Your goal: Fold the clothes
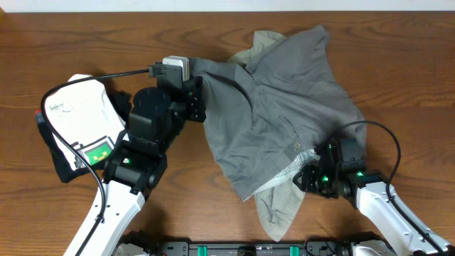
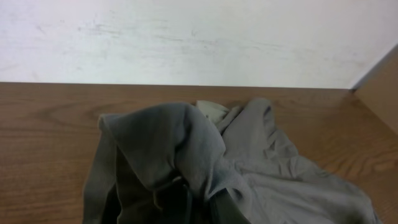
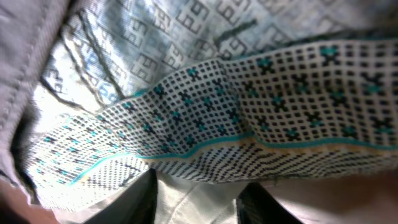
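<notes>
At the near edge of the bench (image 1: 85, 35), a pale, inside-out end of the shorts (image 1: 277, 107) trails toward the robot. Just to the right of that end are the right fingers (image 1: 311, 178), at the shorts' near right border, where a patterned lining (image 1: 298, 165) is turned outward. From the right wrist, these fingers (image 3: 142, 200) stand apart and unclosed, with pale cloth lying in the gap. The dotted, teal-crossed lining (image 3: 249, 106) hangs just above them.

The shorts lie rumpled. Their long axis runs from that near end away to the far side, leaning slightly right. I cannot tell which end is the waistband.

At the shorts' left edge, well over halfway up their length, the left fingers (image 1: 197, 99) are clamped on the grey cloth, which draws toward them in a fold. From the left wrist, the shorts (image 2: 186, 143) rise in a bunched ridge over the fingers, which are mostly hidden.

Well to the left of the shorts lies a white fabric item (image 1: 78, 107) with a green label.

The shorts' far end spreads wide, and a pale layer shows at its left corner.
</notes>
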`<state>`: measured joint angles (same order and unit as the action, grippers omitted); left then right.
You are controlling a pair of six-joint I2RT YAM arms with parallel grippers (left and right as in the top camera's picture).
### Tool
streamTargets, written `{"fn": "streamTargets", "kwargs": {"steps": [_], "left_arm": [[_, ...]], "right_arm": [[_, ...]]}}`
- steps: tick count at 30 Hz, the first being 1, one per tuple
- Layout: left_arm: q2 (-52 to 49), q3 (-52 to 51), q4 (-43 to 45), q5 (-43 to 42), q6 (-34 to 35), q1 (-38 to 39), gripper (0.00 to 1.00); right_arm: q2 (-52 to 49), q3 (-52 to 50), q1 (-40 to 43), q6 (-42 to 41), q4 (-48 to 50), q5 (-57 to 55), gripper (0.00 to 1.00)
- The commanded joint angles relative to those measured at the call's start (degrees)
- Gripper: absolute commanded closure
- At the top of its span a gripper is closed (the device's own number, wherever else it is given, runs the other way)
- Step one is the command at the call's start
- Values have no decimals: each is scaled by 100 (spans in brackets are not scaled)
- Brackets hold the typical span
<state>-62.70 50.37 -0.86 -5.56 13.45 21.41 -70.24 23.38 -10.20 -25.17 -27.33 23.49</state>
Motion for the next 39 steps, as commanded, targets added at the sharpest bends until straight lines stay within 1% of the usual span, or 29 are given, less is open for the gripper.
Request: {"fn": "streamTargets", "kwargs": {"steps": [1,2,3,7,9,11,14,16,19,21,25,27,32,33,34,35,38,39], "left_arm": [[26,66,20,70,-79,-24,94],[26,66,20,70,-79,-24,94],[26,66,20,70,-79,-24,94],[26,66,15,70,-79,-24,94],[28,66,-2,70,-79,-24,94],[35,66,-20,70,-81,-24,94],[46,66,-52,72,-195,-24,94],[72,66,-149,83,-295,-24,94],[131,66,-452,382,-339,-24,94],[157,66,-693,577,-339,-35,94],[173,66,-1088,649,-339,-149,94],[173,66,-1290,651,-341,-249,94],[173,66,-1574,669,-337,-560,94],[173,66,-1582,667,-337,-603,94],[173,66,-1580,664,-334,-614,94],[173,66,-1580,664,-337,-612,94],[173,66,-1602,560,-337,-610,94],[173,66,-1613,560,-337,-610,94]], "right_arm": [[-26,-105,-157,-116,-9,131,84],[-26,-105,-155,-120,-2,114,92],[-26,-105,-155,-118,24,111,99],[-22,-90,-136,-118,234,101,99],[15,22,-46,-116,212,-142,99],[105,315,168,-116,-46,-573,99],[247,1158,743,-37,-686,-1534,99],[247,2037,1311,293,-1152,-2109,99],[203,3257,2090,476,-1714,-2955,99],[160,4116,2653,555,-2061,-3429,99],[85,5337,3611,549,-2562,-3982,99],[79,5635,4039,551,-2695,-4026,99],[-42,5668,4680,540,-3082,-4192,99],[-107,5663,4723,470,-3161,-4179,98],[-179,5663,4732,415,-3235,-4116,92],[-236,5663,4730,420,-3270,-3980,84],[-396,5663,4725,424,-3381,-3510,57],[-435,5663,4725,461,-3383,-3368,52]]}}
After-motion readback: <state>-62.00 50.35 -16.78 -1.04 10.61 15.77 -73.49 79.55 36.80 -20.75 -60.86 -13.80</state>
